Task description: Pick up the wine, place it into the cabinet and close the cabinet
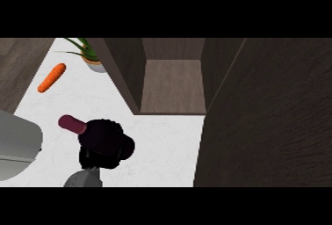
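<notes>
From up here I can see only one of my hands (pixel 103 143). It enters from the lower edge, left of centre, on a short stretch of grey forearm (pixel 84 179), so I can't say for sure which arm it is. The black hand sits above the desk (pixel 162 145), its fingers (pixel 120 149) curled in round the body of the wine (pixel 73 124), hiding most of it. The neck pokes out up and to the left. No other hand shows.
</notes>
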Robot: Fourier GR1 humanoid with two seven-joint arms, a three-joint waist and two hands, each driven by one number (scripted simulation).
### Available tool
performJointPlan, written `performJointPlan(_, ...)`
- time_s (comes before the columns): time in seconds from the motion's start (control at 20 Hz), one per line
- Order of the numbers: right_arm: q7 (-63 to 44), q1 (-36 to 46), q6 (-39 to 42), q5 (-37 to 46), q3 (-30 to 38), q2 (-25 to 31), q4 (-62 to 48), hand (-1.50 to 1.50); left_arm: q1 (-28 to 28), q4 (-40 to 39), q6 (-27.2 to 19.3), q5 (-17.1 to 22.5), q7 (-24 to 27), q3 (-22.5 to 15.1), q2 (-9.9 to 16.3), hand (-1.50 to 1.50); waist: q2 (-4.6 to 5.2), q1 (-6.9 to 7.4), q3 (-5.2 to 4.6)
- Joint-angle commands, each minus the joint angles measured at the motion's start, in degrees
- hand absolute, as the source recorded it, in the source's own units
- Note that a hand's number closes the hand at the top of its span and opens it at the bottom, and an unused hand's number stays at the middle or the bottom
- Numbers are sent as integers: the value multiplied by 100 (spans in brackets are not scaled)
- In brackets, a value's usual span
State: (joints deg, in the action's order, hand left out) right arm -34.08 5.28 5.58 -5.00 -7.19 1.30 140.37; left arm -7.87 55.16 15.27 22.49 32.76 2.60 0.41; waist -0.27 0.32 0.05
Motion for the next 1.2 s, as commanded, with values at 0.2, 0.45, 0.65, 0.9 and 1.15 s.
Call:
performJointPlan(0.2, 283, -208, 177, -410, 342, 33, -32, -150, 437, 1837, -1419, 689, -968, -1306, -40, 150, 17, -23, -2)
performJointPlan(0.45, -393, -7, 218, -808, 609, 340, 505, -150, 480, 1972, -2460, 1139, -694, -2377, -41, 150, 18, -56, -5)
performJointPlan(0.65, -128, 94, 187, -867, 891, 304, 123, -150, 558, 1779, -2618, 1444, -484, -2626, -41, 150, 24, -45, -5)
performJointPlan(0.9, 80, -133, 277, -414, 331, 120, -9, -150, 10, 1131, -3425, 2143, 144, -3401, -41, 150, 28, -66, -7)
performJointPlan(1.15, -416, 672, 60, -716, 742, 303, -205, -150, -350, 269, -2798, 2102, 277, -2847, -41, 150, 29, -40, -8)
